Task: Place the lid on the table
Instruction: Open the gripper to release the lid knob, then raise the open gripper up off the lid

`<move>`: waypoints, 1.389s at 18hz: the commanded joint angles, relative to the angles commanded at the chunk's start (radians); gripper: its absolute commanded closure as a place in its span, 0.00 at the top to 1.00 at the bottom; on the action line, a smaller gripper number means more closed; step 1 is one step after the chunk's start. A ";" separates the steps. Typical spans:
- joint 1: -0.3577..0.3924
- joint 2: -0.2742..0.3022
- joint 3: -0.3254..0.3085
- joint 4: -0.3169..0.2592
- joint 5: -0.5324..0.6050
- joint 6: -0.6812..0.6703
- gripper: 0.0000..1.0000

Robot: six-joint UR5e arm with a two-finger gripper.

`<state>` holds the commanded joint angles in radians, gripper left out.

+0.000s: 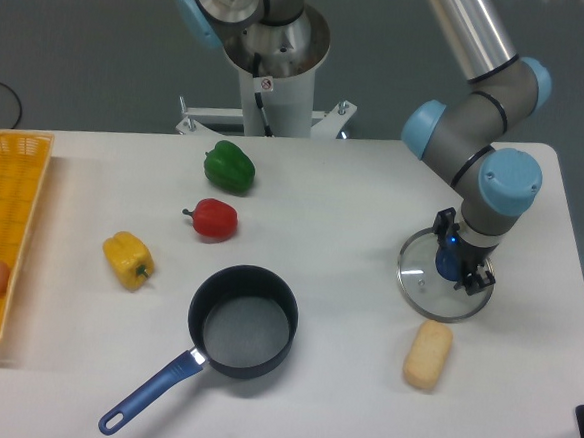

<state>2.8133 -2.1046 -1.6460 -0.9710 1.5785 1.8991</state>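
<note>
Tool (456,265) over lid (444,280); lid on table (353,213)

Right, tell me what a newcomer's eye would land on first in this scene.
Probably the gripper, down on the knob of the glass lid at the right of the white table. Next, the dark saucepan with its blue handle sits uncovered at the front. Behind it lie three bright peppers: green, red and yellow.
</note>
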 joint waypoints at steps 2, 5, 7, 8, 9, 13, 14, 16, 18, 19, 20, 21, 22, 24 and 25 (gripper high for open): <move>0.000 0.002 0.000 -0.002 0.000 0.000 0.70; 0.000 0.000 0.000 -0.002 0.000 0.000 0.73; 0.000 0.002 0.000 0.000 0.000 0.000 0.75; 0.000 0.000 0.000 -0.002 0.000 0.002 0.76; 0.000 0.002 0.000 -0.002 0.000 0.000 0.77; 0.000 0.002 0.000 -0.002 0.000 0.000 0.78; 0.000 0.002 0.000 -0.002 0.000 0.000 0.78; 0.000 0.005 0.000 -0.002 0.000 0.002 0.81; -0.002 0.015 0.000 -0.003 0.000 0.002 0.91; -0.005 0.023 0.000 -0.003 0.000 0.005 0.99; -0.005 0.037 -0.002 -0.003 0.002 0.005 1.00; -0.008 0.046 -0.002 -0.005 0.003 0.005 1.00; -0.009 0.060 -0.002 -0.005 0.006 0.005 1.00; -0.011 0.087 -0.003 -0.008 0.008 0.005 1.00; -0.011 0.104 -0.005 -0.008 0.008 0.006 1.00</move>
<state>2.8026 -2.0005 -1.6505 -0.9787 1.5861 1.9052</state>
